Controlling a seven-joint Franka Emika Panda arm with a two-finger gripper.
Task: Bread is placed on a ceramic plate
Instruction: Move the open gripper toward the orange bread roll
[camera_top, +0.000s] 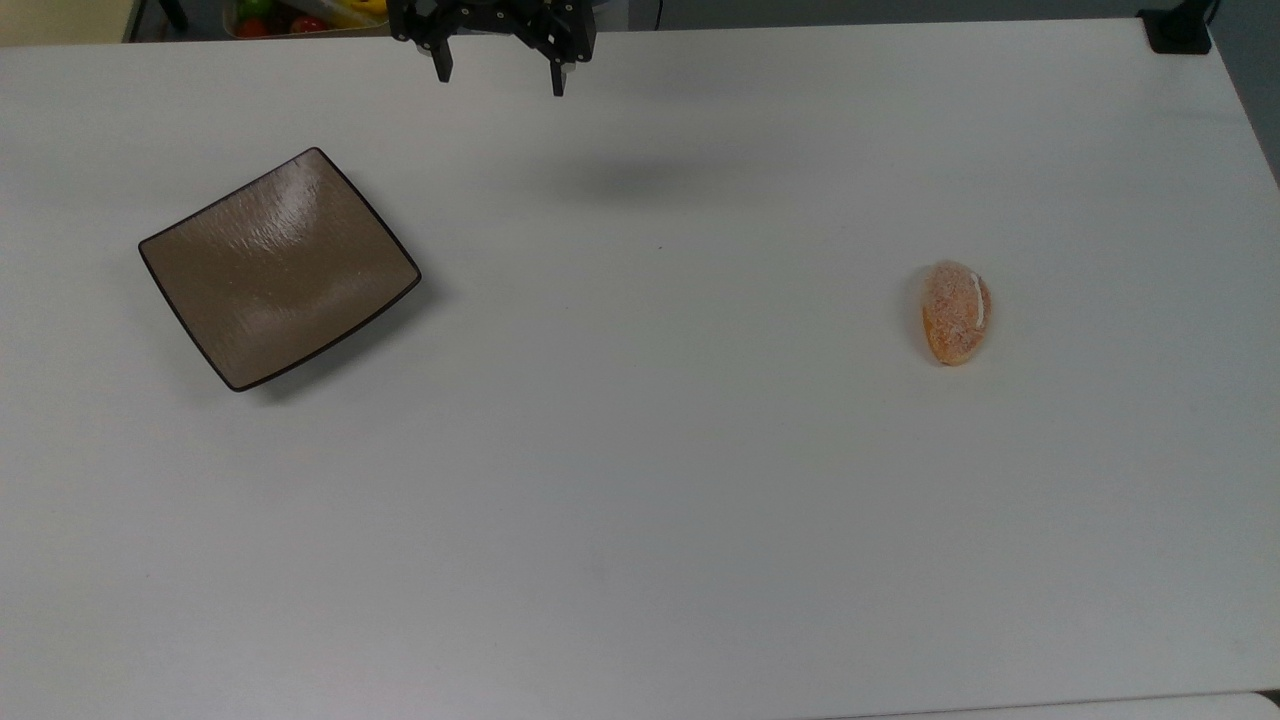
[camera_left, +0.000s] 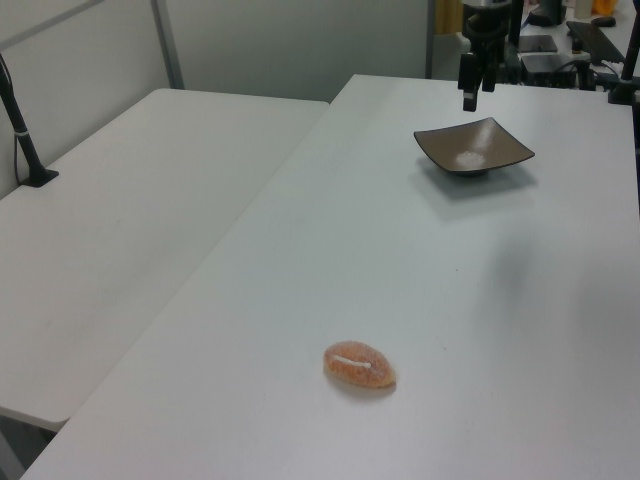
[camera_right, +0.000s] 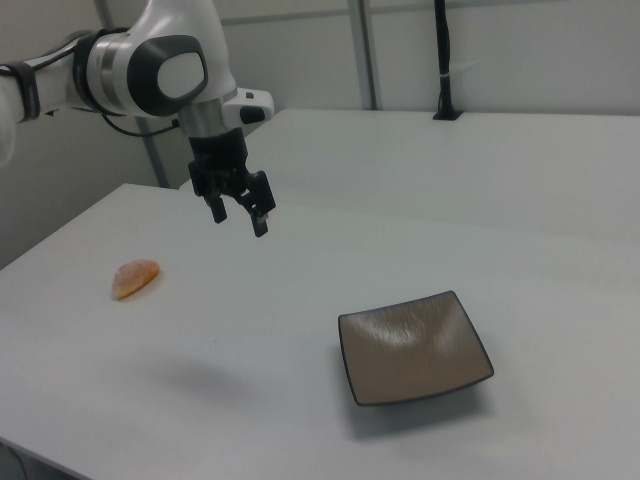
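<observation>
The bread (camera_top: 955, 312), a small orange-brown roll with one white stripe, lies on the white table at the top view's right; it also lies near the front in the left view (camera_left: 359, 366) and at the right view's left (camera_right: 134, 278). The square brown ceramic plate (camera_top: 278, 268) sits bare at the top view's left, (camera_left: 474, 148), (camera_right: 414, 347). My gripper (camera_top: 498, 82) hangs open and holds nothing, high above the table's far edge, between plate and bread and far from both, (camera_right: 238, 215), (camera_left: 474, 94).
A black post base (camera_top: 1178, 30) stands at the top view's far right corner of the table (camera_top: 640, 480). A bin with colourful items (camera_top: 290, 16) sits beyond the far edge. A second white table (camera_left: 110, 230) adjoins in the left view.
</observation>
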